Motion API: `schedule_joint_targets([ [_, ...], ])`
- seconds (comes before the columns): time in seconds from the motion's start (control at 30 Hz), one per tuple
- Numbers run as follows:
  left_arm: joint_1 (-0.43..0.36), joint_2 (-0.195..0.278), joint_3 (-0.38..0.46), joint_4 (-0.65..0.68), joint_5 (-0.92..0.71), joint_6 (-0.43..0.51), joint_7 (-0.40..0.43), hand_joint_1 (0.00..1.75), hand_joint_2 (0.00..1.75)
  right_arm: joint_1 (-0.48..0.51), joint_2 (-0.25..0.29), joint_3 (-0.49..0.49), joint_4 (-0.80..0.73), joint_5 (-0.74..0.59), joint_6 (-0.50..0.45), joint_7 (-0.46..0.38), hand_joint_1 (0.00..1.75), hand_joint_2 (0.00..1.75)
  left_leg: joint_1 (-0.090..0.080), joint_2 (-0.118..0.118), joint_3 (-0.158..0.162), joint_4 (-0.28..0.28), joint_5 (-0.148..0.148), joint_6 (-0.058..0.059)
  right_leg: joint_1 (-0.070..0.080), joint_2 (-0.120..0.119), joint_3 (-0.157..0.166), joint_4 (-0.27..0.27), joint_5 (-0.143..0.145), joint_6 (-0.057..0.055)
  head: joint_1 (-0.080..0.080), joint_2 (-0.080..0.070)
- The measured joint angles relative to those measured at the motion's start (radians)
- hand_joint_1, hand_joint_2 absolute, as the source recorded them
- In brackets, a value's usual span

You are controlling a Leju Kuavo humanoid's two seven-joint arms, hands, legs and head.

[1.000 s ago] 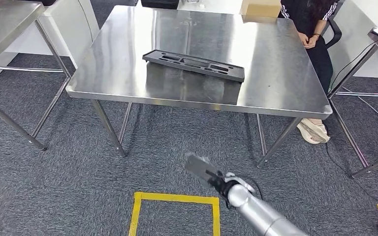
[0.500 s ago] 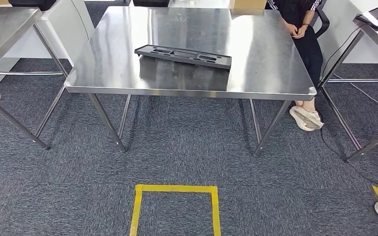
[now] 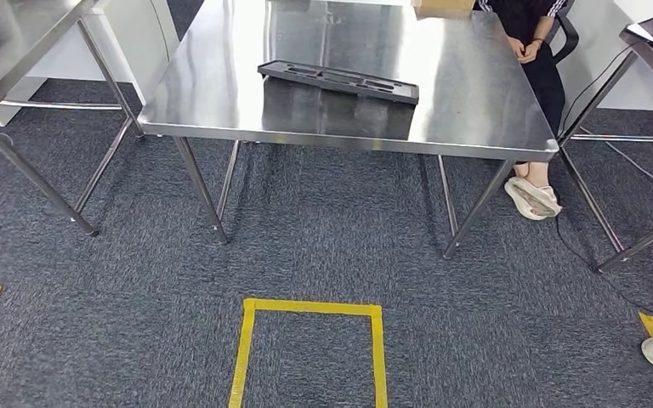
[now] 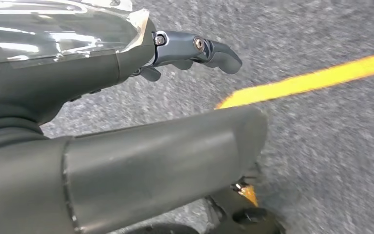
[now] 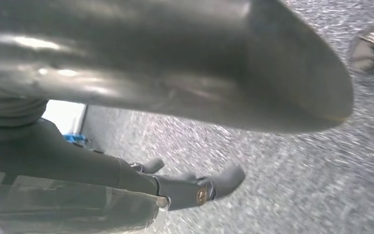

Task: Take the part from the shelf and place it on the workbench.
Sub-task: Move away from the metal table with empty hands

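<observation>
A long black part with cut-out recesses lies flat on the steel bench, toward its middle and well apart from every edge. A person in dark clothes sits at the bench's far right corner, and a square of yellow tape marks the grey carpet in front. The left robot hand and the right robot hand hang over the carpet, each holding nothing, with dark fingers stretched out apart from the thick thumb.
</observation>
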Motion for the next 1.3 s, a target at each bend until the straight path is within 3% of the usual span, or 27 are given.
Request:
schedule_joint_targets([
  [0.03, 0.000, 0.001, 0.000, 0.000, 0.000, 0.000, 0.001, 0.00, 0.00, 0.001, 0.001, -0.004, 0.001, -0.005, 0.000, 0.004, 0.00, 0.00, -0.001, 0.002, -0.013, 0.001, 0.011, 0.005, 0.000, 0.001, -0.013, 0.064, -0.034, -0.002, 0.002, 0.000],
  [0.07, 0.001, 0.001, 0.000, 0.000, 0.001, -0.001, 0.002, 0.00, 0.00, 0.001, 0.003, -0.008, 0.003, -0.012, 0.000, 0.009, 0.00, 0.00, -0.002, 0.003, -0.027, 0.001, 0.021, 0.006, -0.001, 0.001, -0.017, 0.112, -0.050, 0.002, 0.002, 0.000],
  [0.13, 0.004, 0.002, 0.000, 0.000, 0.004, -0.001, 0.005, 0.00, 0.00, 0.002, 0.005, -0.021, 0.005, -0.029, -0.002, 0.016, 0.00, 0.00, -0.003, 0.006, -0.052, 0.002, 0.041, 0.003, -0.002, 0.001, 0.024, 0.113, -0.029, 0.022, 0.002, 0.000],
  [0.2, 0.008, 0.003, 0.000, 0.000, 0.008, -0.001, 0.008, 0.00, 0.00, 0.001, 0.007, -0.033, 0.005, -0.040, -0.008, 0.016, 0.00, 0.00, -0.003, 0.008, -0.071, 0.002, 0.060, -0.005, -0.003, 0.001, 0.128, -0.015, 0.006, 0.034, 0.002, 0.000],
  [0.27, 0.012, 0.004, 0.000, 0.001, 0.011, -0.002, 0.008, 0.00, 0.00, 0.001, 0.009, -0.041, 0.005, -0.042, -0.016, 0.009, 0.00, 0.00, -0.005, 0.009, -0.080, 0.002, 0.078, -0.016, 0.004, 0.003, 0.224, -0.159, 0.001, 0.024, 0.001, 0.000],
  [0.33, 0.013, 0.006, 0.000, 0.001, 0.014, -0.003, 0.008, 0.00, 0.00, 0.001, 0.011, -0.047, 0.005, -0.041, -0.021, 0.001, 0.00, 0.00, -0.007, 0.010, -0.084, -0.002, 0.097, -0.027, 0.012, 0.004, 0.246, -0.212, -0.009, 0.010, 0.000, 0.000],
  [0.4, 0.017, 0.009, 0.000, 0.004, 0.016, -0.004, 0.008, 0.00, 0.00, 0.000, 0.014, -0.050, 0.006, -0.041, -0.022, -0.002, 0.00, 0.00, -0.005, 0.008, -0.092, 0.003, 0.092, -0.036, 0.004, 0.001, 0.228, -0.210, 0.005, -0.008, 0.000, 0.000],
  [0.43, 0.020, 0.011, 0.000, 0.005, 0.016, -0.004, 0.008, 0.00, 0.00, 0.000, 0.015, -0.051, 0.006, -0.040, -0.022, -0.003, 0.00, 0.00, -0.003, 0.006, -0.100, 0.021, 0.064, -0.041, 0.000, -0.001, 0.218, -0.210, 0.015, -0.021, -0.002, 0.000],
  [0.53, 0.025, 0.012, 0.000, 0.007, 0.021, -0.005, 0.008, 0.00, 0.00, 0.001, 0.019, -0.051, 0.006, -0.034, -0.023, -0.008, 0.00, 0.00, -0.001, 0.001, -0.134, 0.182, -0.087, -0.051, 0.001, -0.009, 0.183, -0.209, 0.047, -0.046, -0.006, 0.000],
  [0.57, 0.026, 0.012, 0.000, 0.007, 0.024, -0.004, 0.008, 0.00, 0.00, 0.001, 0.020, -0.051, 0.006, -0.030, -0.023, -0.010, 0.00, 0.00, 0.000, 0.001, -0.139, 0.241, -0.113, -0.054, 0.003, -0.010, 0.171, -0.207, 0.058, -0.048, -0.007, 0.000],
  [0.6, 0.027, 0.012, 0.000, 0.007, 0.027, -0.004, 0.008, 0.00, 0.00, 0.001, 0.020, -0.051, 0.006, -0.025, -0.024, -0.012, 0.00, 0.00, 0.001, 0.001, -0.135, 0.276, -0.111, -0.055, 0.005, -0.011, 0.157, -0.203, 0.068, -0.047, -0.007, 0.000],
  [0.63, 0.027, 0.012, 0.000, 0.008, 0.029, -0.004, 0.007, 0.00, 0.00, 0.000, 0.021, -0.051, 0.006, -0.021, -0.024, -0.014, 0.00, 0.00, 0.002, 0.001, -0.116, 0.280, -0.089, -0.056, 0.005, -0.012, 0.142, -0.196, 0.077, -0.044, -0.007, 0.000],
  [0.67, 0.027, 0.012, 0.000, 0.008, 0.032, -0.004, 0.007, 0.00, 0.00, 0.000, 0.022, -0.051, 0.006, -0.018, -0.024, -0.016, 0.00, 0.00, 0.003, 0.001, -0.083, 0.251, -0.059, -0.057, 0.005, -0.012, 0.127, -0.188, 0.083, -0.040, -0.007, 0.000],
  [0.73, 0.027, 0.012, 0.000, 0.008, 0.034, -0.004, 0.004, 0.00, 0.00, -0.001, 0.023, -0.051, 0.006, -0.016, -0.024, -0.018, 0.00, 0.00, 0.004, -0.001, 0.017, 0.121, -0.032, -0.054, 0.006, -0.011, 0.097, -0.164, 0.093, -0.031, -0.008, 0.000],
  [0.8, 0.027, 0.012, 0.000, 0.008, 0.035, -0.004, 0.000, 0.00, 0.00, -0.002, 0.025, -0.051, 0.006, -0.016, -0.025, -0.021, 0.00, 0.00, -0.001, -0.004, 0.080, 0.018, -0.052, -0.048, 0.009, -0.012, 0.076, -0.148, 0.104, -0.019, -0.007, 0.000],
  [0.87, 0.028, 0.012, 0.000, 0.008, 0.037, -0.005, -0.004, 0.00, 0.00, -0.003, 0.027, -0.051, 0.006, -0.016, -0.025, -0.024, 0.00, 0.00, -0.006, -0.004, 0.076, -0.004, -0.056, -0.037, 0.011, -0.013, 0.062, -0.146, 0.122, -0.003, -0.006, 0.000],
  [0.9, 0.029, 0.011, 0.000, 0.008, 0.038, -0.005, -0.006, 0.00, 0.00, -0.004, 0.027, -0.051, 0.007, -0.016, -0.026, -0.026, 0.00, 0.00, -0.006, -0.001, 0.064, -0.007, -0.048, -0.027, 0.010, -0.012, 0.054, -0.141, 0.120, 0.002, -0.007, 0.000],
  [0.93, 0.029, 0.010, 0.001, 0.008, 0.039, -0.006, -0.006, 0.00, 0.00, -0.004, 0.028, -0.050, 0.008, -0.016, -0.026, -0.027, 0.00, 0.00, -0.005, 0.002, 0.051, -0.009, -0.037, -0.015, 0.010, -0.010, 0.044, -0.126, 0.102, 0.002, -0.005, 0.000],
  [0.97, 0.029, 0.010, 0.001, 0.008, 0.040, -0.006, -0.006, 0.00, 0.00, -0.004, 0.029, -0.050, 0.008, -0.016, -0.027, -0.028, 0.00, 0.00, -0.003, 0.005, 0.034, -0.012, -0.024, -0.004, 0.010, -0.008, 0.031, -0.094, 0.066, -0.002, -0.002, 0.000],
  [1.03, 0.029, 0.009, 0.002, 0.009, 0.040, -0.007, -0.007, 0.00, 0.00, -0.005, 0.031, -0.050, 0.009, -0.016, -0.027, -0.029, 0.00, 0.00, -0.003, 0.008, 0.003, -0.012, 0.003, 0.005, 0.006, -0.005, 0.008, 0.015, -0.030, -0.014, 0.003, 0.000],
  [1.07, 0.029, 0.010, 0.002, 0.009, 0.040, -0.007, -0.007, 0.00, 0.00, -0.005, 0.031, -0.050, 0.009, -0.016, -0.027, -0.029, 0.00, 0.00, -0.003, 0.010, -0.015, -0.011, 0.017, 0.005, 0.005, -0.004, 0.002, 0.073, -0.060, -0.012, 0.004, 0.000],
  [1.1, 0.029, 0.010, 0.002, 0.009, 0.040, -0.007, -0.007, 0.00, 0.00, -0.005, 0.031, -0.050, 0.009, -0.016, -0.027, -0.029, 0.00, 0.00, -0.003, 0.011, -0.032, -0.011, 0.031, 0.004, 0.003, -0.004, 0.005, 0.117, -0.069, -0.004, 0.004, 0.000],
  [1.13, 0.030, 0.009, 0.003, 0.009, 0.040, -0.007, -0.007, 0.00, 0.00, -0.005, 0.031, -0.050, 0.009, -0.016, -0.027, -0.029, 0.00, 0.00, -0.003, 0.013, -0.049, -0.010, 0.046, 0.001, 0.001, -0.003, 0.022, 0.134, -0.054, 0.010, 0.004, 0.000],
  [1.17, 0.029, 0.008, 0.003, 0.009, 0.040, -0.007, -0.007, 0.00, 0.00, -0.006, 0.031, -0.050, 0.009, -0.016, -0.027, -0.030, 0.00, 0.00, -0.002, 0.015, -0.066, -0.009, 0.060, -0.002, -0.001, -0.003, 0.053, 0.117, -0.028, 0.024, 0.004, 0.000],
  [1.2, 0.029, 0.008, 0.003, 0.009, 0.040, -0.007, -0.007, 0.00, 0.00, -0.006, 0.031, -0.050, 0.009, -0.015, -0.028, -0.030, 0.00, 0.00, -0.002, 0.015, -0.080, -0.008, 0.075, -0.007, -0.003, -0.003, 0.101, 0.067, -0.005, 0.034, 0.004, 0.000],
  [1.23, 0.029, 0.007, 0.003, 0.009, 0.040, -0.006, -0.007, 0.00, 0.00, -0.008, 0.031, -0.050, 0.009, -0.015, -0.029, -0.031, 0.00, 0.00, -0.002, 0.015, -0.092, -0.007, 0.089, -0.012, -0.004, -0.002, 0.166, -0.014, 0.006, 0.038, 0.004, 0.000],
  [1.3, 0.029, 0.006, 0.003, 0.009, 0.040, -0.003, -0.008, 0.00, 0.00, -0.010, 0.030, -0.050, 0.008, -0.014, -0.033, -0.034, 0.00, 0.00, -0.006, 0.015, -0.109, -0.005, 0.115, -0.024, 0.000, 0.001, 0.268, -0.172, -0.017, 0.028, 0.003, 0.000],
])
